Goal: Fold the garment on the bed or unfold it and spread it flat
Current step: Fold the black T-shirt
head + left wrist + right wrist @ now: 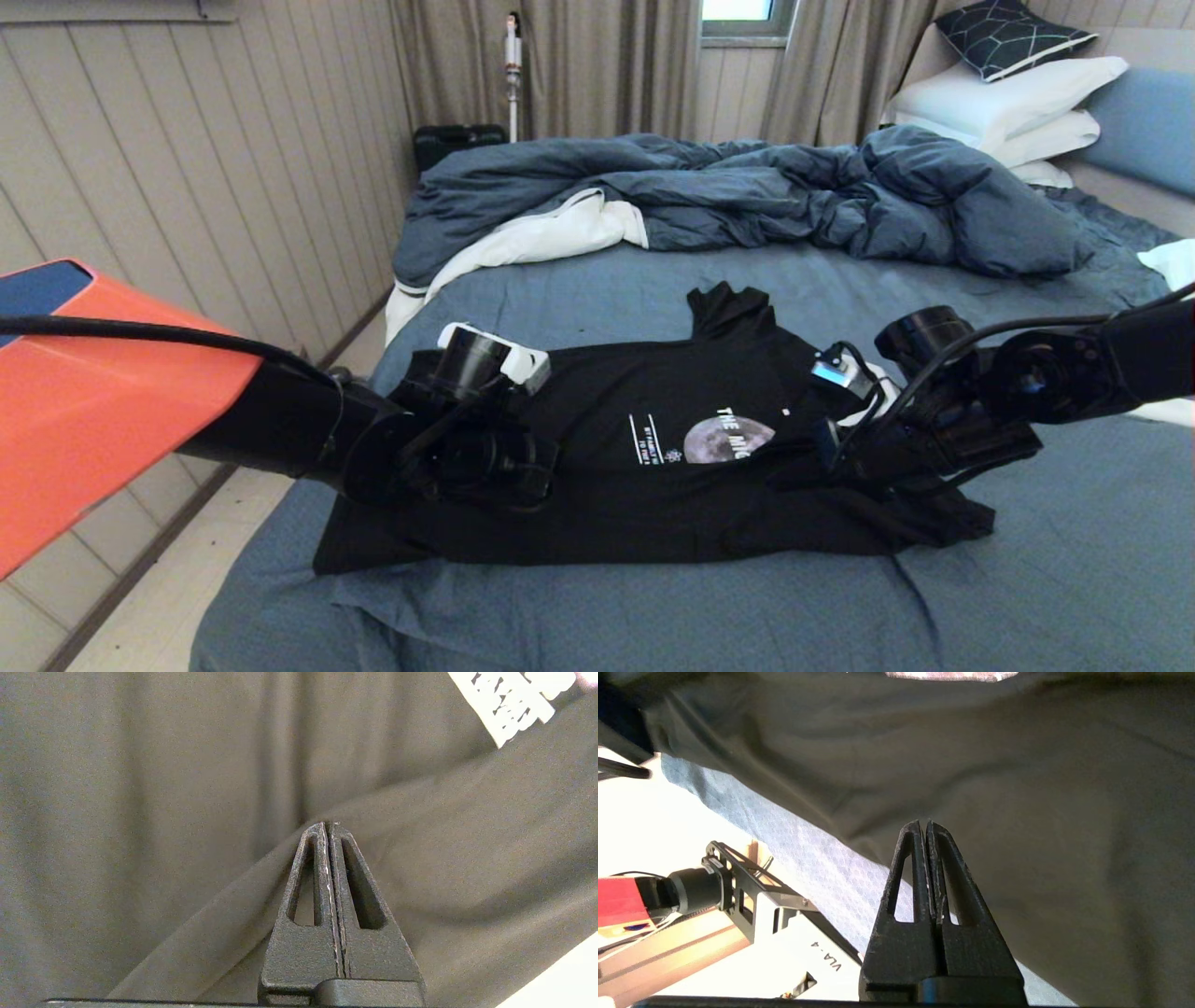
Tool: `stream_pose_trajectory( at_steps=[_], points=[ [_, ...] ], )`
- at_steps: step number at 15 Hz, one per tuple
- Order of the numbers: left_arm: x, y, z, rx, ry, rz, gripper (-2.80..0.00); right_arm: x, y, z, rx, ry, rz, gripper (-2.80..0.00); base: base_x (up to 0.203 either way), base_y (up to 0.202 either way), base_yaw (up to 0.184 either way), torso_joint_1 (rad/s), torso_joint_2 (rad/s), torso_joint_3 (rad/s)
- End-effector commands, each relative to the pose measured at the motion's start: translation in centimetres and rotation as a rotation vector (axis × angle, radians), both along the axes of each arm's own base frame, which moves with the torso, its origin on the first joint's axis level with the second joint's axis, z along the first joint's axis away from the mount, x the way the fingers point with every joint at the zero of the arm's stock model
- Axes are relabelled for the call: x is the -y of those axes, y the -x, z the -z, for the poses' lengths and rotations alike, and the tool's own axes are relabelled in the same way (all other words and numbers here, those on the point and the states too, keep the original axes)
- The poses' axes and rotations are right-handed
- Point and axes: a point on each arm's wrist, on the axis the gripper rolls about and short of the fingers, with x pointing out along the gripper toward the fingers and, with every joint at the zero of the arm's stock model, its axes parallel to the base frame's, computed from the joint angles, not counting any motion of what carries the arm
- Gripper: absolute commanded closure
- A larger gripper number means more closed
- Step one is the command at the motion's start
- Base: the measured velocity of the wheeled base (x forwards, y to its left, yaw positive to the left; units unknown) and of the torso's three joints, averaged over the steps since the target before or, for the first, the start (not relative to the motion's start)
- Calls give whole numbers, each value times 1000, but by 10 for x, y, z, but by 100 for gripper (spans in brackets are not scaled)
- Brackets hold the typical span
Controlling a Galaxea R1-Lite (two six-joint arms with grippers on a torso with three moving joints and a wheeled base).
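Head view: the garment is touched by both closed grippers, left and right, but held by neither.

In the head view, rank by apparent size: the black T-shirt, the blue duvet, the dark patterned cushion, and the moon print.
1. Blue duvet, though it lies farther off.
2. Black T-shirt, partly hidden by both arms.
3. Dark patterned cushion, far back on the pillows.
4. Moon print, partly covered.

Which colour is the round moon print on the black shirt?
Grey, with a pinkish tint, on the garment; the moon print shows best in the head view.
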Motion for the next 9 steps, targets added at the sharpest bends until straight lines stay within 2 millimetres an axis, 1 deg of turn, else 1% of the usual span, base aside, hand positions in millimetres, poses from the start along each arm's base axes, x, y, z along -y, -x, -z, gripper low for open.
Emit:
stream_pose_trajectory(
  at_steps=[1, 3, 5, 6, 7, 9],
  points=[
    [-4, -4, -7, 22, 11, -13, 0, 0, 1, 1, -7, -3, -1, 0, 0, 0, 0, 0, 0, 0],
    [-13, -14, -7, 33, 8, -39, 0, 0, 1, 2, -9, -5, -3, 0, 0, 0, 0, 0, 0, 0],
    [-15, -17, -6, 33, 9, -47, 0, 0, 1, 2, -9, -5, -3, 0, 0, 0, 0, 0, 0, 0],
    [-21, -21, -7, 37, 11, -67, 0, 1, 3, 2, -12, -4, -2, 0, 0, 0, 0, 0, 0, 0],
    [-23, -20, -13, 45, 20, -71, 0, 1, 5, -1, -4, -5, -2, 0, 0, 0, 0, 0, 0, 0],
    [-30, -7, -39, 83, 51, -65, 0, 1, 6, -1, -4, -5, -2, 0, 0, 0, 0, 0, 0, 0]
  ],
)
